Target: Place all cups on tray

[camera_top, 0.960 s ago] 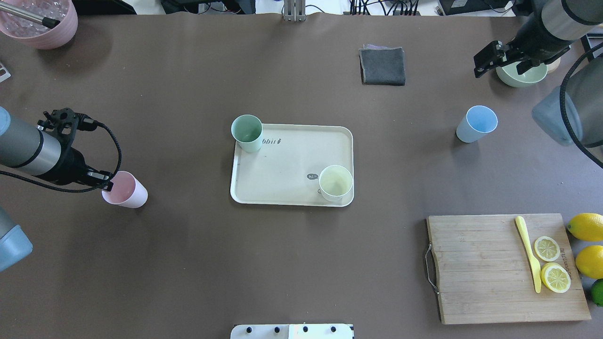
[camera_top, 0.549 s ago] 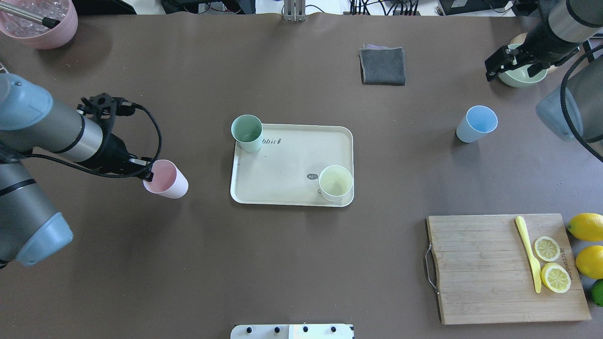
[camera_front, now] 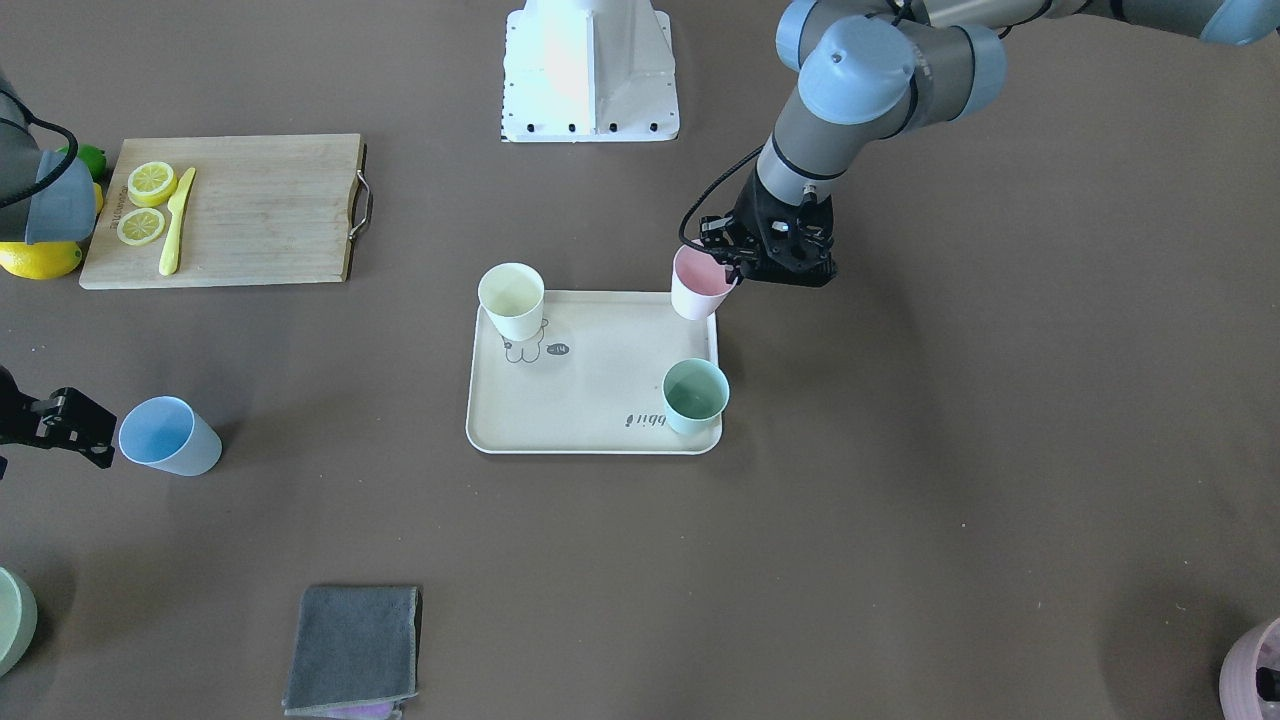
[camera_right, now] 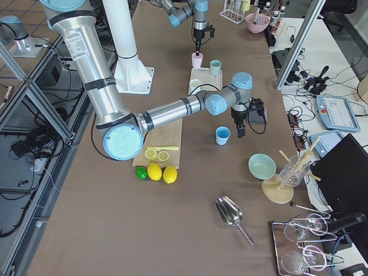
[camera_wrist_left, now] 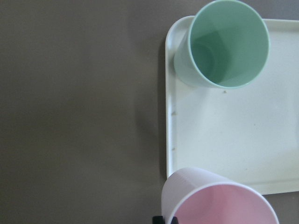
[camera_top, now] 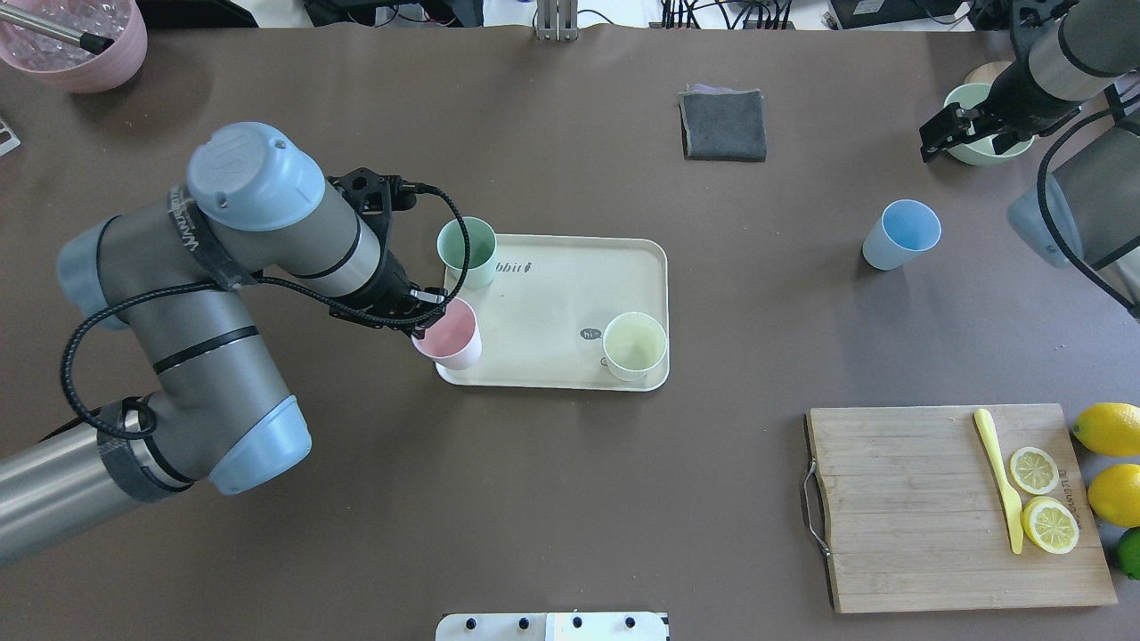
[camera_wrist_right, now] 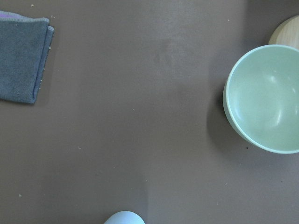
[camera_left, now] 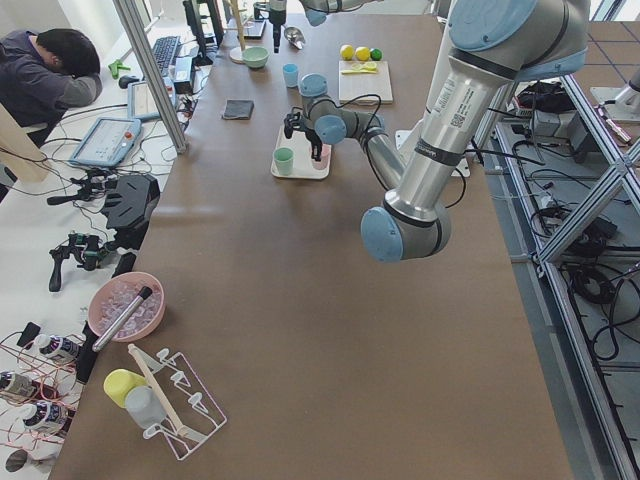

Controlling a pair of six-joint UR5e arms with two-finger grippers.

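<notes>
Seeing left gripper [camera_top: 427,310] clamped on the rim of the pink cup [camera_top: 448,338], pinching the rim side that faces away from the tray's middle. Holds the cup upright over the tray [camera_top: 543,294] corner nearest the robot on its left side. The cup base hangs above the tray floor. Counting two more cups upright on the tray: mint green cup [camera_top: 467,251] in the far-left corner next to the "Rabbit" script, on the same short edge as the pink one but apart from it. Pale yellow cup [camera_top: 634,345] in the near-right corner, beside the bear drawing. Blue cup [camera_top: 899,233] off the tray, upright on the table [camera_top: 570,499], well out to the robot's right. Right gripper [camera_top: 946,132] up above the table near the sage-green bowl [camera_top: 990,150], clear of the blue cup. Its jaws stand wide open, with no fingers showing in the right wrist view. Elsewhere: folded grey cloth [camera_top: 723,125] on the far side, cutting board [camera_top: 908,516] near right with two lemon slices [camera_top: 1042,499] and a yellow knife [camera_top: 999,476], whole lemons [camera_top: 1109,429] just beside it, pink pot [camera_top: 85,53] in the far-left corner.
</notes>
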